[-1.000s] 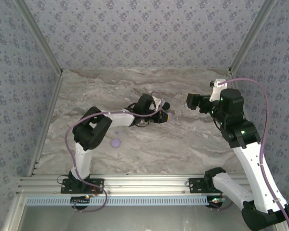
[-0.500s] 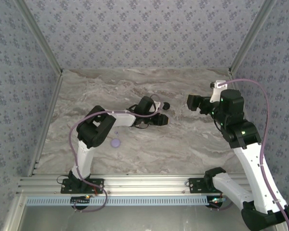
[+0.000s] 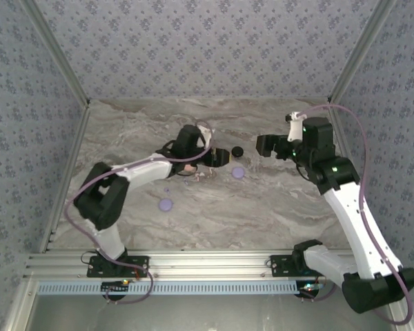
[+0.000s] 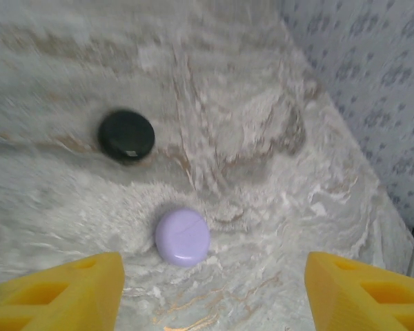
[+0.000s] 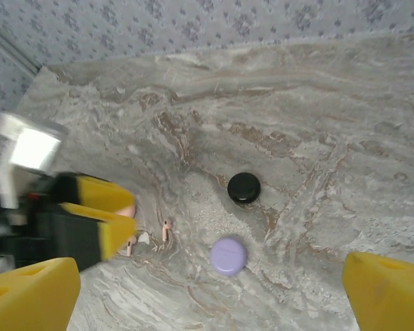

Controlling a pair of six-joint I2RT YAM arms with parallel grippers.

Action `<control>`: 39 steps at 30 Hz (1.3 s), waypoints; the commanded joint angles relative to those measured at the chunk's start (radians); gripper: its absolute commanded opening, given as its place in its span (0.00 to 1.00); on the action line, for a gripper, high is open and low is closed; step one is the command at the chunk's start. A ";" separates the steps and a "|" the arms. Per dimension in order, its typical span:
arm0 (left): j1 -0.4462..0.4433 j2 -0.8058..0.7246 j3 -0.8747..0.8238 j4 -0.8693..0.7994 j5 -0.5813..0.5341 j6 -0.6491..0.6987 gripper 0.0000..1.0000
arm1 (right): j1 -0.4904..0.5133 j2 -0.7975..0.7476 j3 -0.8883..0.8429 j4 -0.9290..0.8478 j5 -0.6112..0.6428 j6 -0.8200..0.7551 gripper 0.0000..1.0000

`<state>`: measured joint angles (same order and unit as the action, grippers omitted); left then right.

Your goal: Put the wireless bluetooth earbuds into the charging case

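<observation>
**Soft overhead light, blur at the wrists**

Even, diffuse light fell from above on the marble table (image 3: pixel 276 207), bright and without harsh glare. Shadows were faint. The black disc (image 4: pixel 126 135) carried one small glint. The left wrist view was smeared, worst along its top edge, and the yellow fingers (image 4: pixel 62 293) at its bottom corners were soft. In the right wrist view the left gripper (image 5: pixel 127 221) was streaked with motion blur, though the marble veins there were crisp.

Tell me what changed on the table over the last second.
The left jaws opened and let go of the purple disc, which now lies on the table; the left arm drew back to the left. The right arm edged left, its jaws wide open as before. The black disc and the other purple disc stayed put.
</observation>
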<state>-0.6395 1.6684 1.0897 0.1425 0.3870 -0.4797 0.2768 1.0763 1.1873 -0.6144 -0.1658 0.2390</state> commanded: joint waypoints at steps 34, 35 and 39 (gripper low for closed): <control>0.445 -0.691 -0.472 -0.220 -0.206 -0.089 0.92 | 0.390 1.130 0.689 -0.131 -0.208 -1.332 0.94; 0.447 -0.695 -0.470 -0.226 -0.206 -0.088 0.93 | 0.393 1.149 0.704 -0.131 -0.210 -1.326 0.93; 0.452 -0.704 -0.472 -0.238 -0.211 -0.082 0.93 | 0.400 1.205 0.748 -0.130 -0.193 -1.302 0.89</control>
<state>-0.1955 0.9874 0.6186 -0.0685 0.1883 -0.5762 0.6716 2.2509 1.8809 -0.7094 -0.3634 -1.0370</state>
